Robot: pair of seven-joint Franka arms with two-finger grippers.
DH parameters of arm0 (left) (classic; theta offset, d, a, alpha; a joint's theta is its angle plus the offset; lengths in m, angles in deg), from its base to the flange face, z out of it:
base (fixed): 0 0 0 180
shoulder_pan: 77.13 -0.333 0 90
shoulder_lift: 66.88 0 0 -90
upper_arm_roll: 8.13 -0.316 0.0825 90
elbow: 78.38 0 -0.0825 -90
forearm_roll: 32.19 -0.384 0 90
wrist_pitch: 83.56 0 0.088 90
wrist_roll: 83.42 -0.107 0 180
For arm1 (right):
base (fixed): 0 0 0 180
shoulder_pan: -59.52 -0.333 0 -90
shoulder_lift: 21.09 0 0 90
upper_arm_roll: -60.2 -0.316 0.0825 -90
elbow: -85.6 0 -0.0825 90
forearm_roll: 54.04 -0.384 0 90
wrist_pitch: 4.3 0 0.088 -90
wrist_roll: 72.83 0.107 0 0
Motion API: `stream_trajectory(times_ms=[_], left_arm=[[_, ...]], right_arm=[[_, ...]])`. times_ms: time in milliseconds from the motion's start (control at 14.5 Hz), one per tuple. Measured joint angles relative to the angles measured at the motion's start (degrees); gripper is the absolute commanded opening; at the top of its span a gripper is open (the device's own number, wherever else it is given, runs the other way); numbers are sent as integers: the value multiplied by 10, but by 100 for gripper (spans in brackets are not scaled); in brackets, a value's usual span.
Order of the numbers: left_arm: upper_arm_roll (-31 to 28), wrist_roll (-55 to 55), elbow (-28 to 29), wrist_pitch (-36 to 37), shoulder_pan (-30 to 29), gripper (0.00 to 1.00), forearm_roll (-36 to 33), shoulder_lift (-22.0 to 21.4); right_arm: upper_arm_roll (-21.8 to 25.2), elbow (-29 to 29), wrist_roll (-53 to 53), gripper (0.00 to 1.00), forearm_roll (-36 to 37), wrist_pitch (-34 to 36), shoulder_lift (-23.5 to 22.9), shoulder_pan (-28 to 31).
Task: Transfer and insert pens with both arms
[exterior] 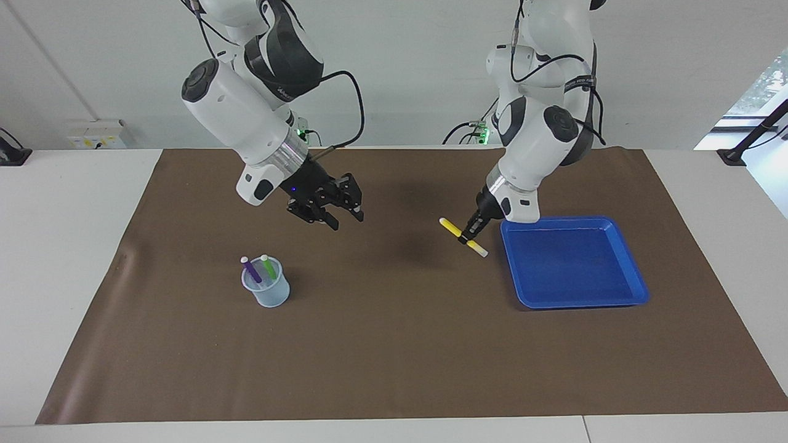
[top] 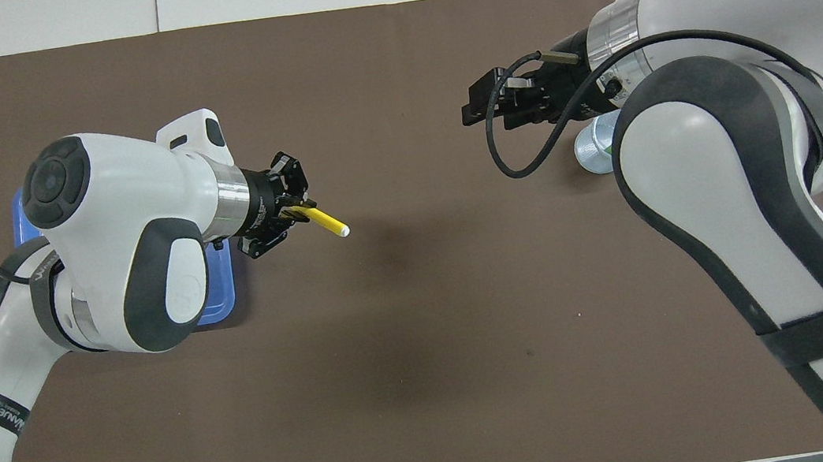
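My left gripper (exterior: 473, 235) is shut on the yellow pen (exterior: 451, 227), gripped near its middle and held slantwise. It hangs over the brown mat just beside the blue tray (exterior: 578, 303). From overhead, the yellow pen (top: 327, 222) sticks out of the left gripper (top: 290, 213) toward the table's middle. The purple pen (exterior: 251, 271) and the green pen (exterior: 268, 266) stand in a clear cup (exterior: 266, 292) toward the right arm's end. My right gripper (exterior: 346, 218) hangs open over the mat with nothing in it, above and to one side of the cup.
The blue tray holds nothing. In the overhead view my left arm covers most of the tray (top: 218, 304), and my right arm hides part of the cup (top: 595, 147). The brown mat (exterior: 394, 344) covers most of the white table.
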Motion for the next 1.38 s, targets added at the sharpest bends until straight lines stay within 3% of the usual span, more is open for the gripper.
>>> stream_trajectory(times_ms=[207, 551, 964, 1240, 1378], left_arm=[[0, 30, -11, -53, 27, 0, 79, 10], [0, 115, -22, -156, 71, 0, 126, 25], [0, 196, -36, -218, 103, 0, 128, 36], [-1, 208, -47, -218, 103, 0, 128, 41], [0, 215, -49, -219, 104, 0, 131, 44]], right_arm=[[0, -74, 0, 59, -84, -72, 17, -1], [-1, -115, 0, 52, -186, -97, 25, -5], [-1, -131, 7, 51, -197, -102, 35, -20], [-1, -134, 8, 10, -197, -102, 36, -20], [-2, -134, 8, 10, -204, -103, 39, -20]])
